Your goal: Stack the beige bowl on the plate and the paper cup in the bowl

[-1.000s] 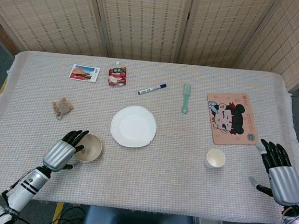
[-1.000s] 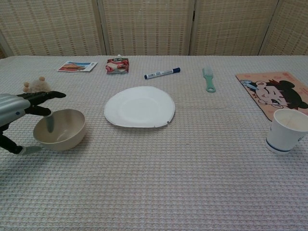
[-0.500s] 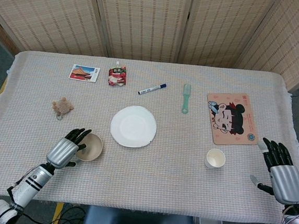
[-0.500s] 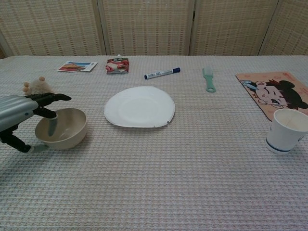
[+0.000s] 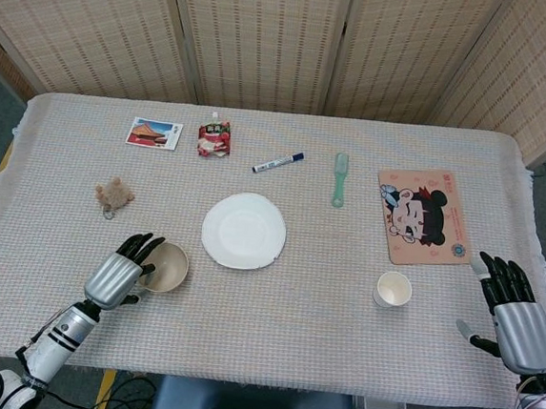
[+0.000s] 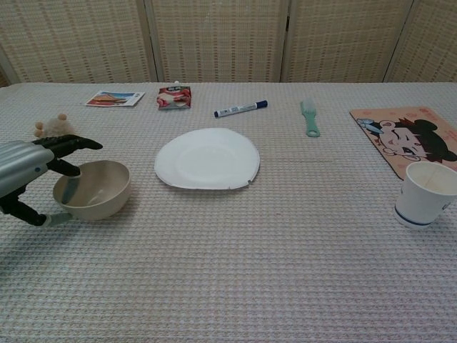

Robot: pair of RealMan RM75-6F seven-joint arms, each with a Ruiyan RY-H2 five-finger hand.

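The beige bowl [image 5: 167, 266] [image 6: 96, 191] stands upright on the cloth, left of the white plate [image 5: 244, 231] [image 6: 207, 157]. My left hand [image 5: 118, 277] [image 6: 28, 168] holds its near-left rim, with fingers dipping inside and the thumb against the outer wall low down. The paper cup [image 5: 393, 290] [image 6: 427, 194] stands upright at the front right, below the cartoon mat. My right hand [image 5: 512, 316] hovers off the table's right edge, fingers spread, holding nothing, well right of the cup. It does not appear in the chest view.
A plush toy [image 5: 113, 193] lies behind the bowl. Along the back lie a postcard [image 5: 153, 133], a snack pouch [image 5: 215, 138], a marker [image 5: 278, 162] and a green brush [image 5: 339, 179]. A cartoon mat [image 5: 422, 218] lies at the right.
My left hand and the bowl have crept slightly right, toward the plate. The right hand has stayed still.
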